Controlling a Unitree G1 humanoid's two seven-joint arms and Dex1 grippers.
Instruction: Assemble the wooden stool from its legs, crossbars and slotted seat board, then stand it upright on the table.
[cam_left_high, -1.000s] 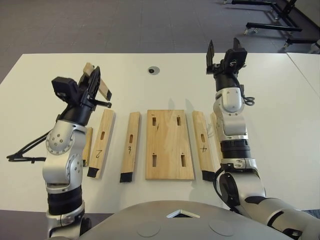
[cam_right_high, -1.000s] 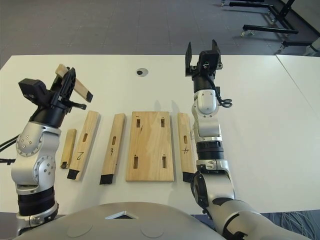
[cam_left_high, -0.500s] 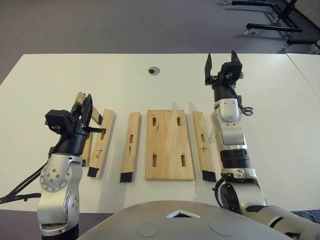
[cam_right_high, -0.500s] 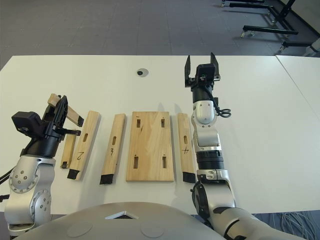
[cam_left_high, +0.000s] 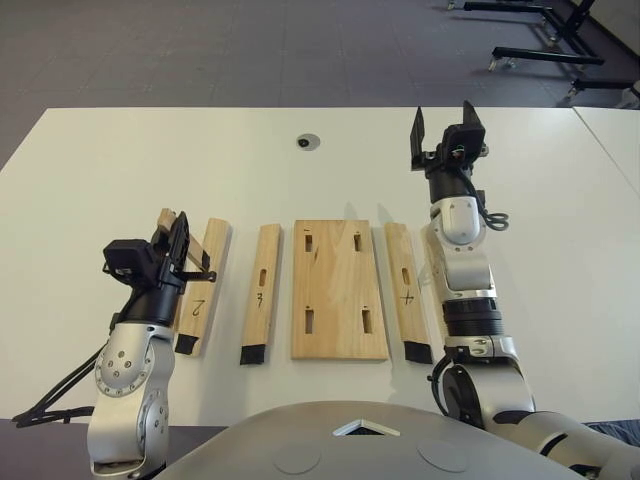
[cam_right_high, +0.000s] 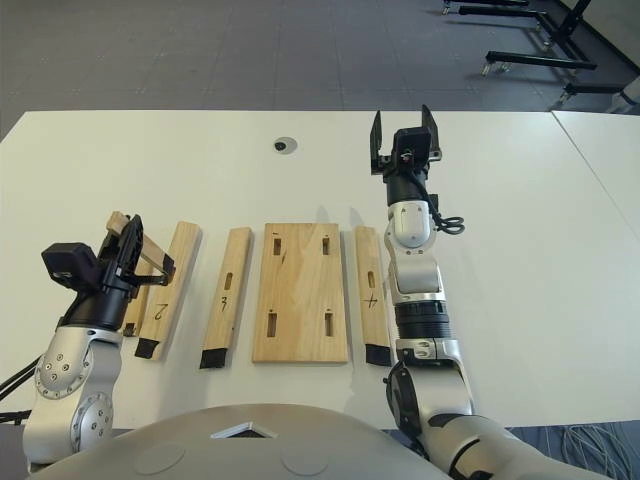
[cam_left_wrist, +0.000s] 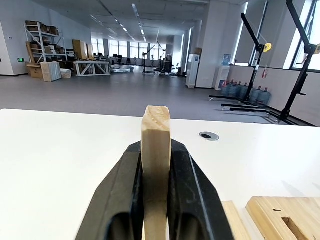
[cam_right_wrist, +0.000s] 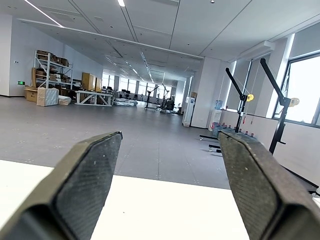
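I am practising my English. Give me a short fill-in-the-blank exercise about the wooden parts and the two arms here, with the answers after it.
The left end effector is shut on a short wooden crossbar, and the right end effector is ____.
The seat board has ____ slots.
The leg marked ____ lies between the leg marked 2 and the seat board.
Missing words: open; four; 3.

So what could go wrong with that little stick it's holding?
The left gripper only pinches the crossbar, which sits tilted, so it might twist or slip out. It also hangs close above the leg marked 2; coming down, it could knock that leg out of line.
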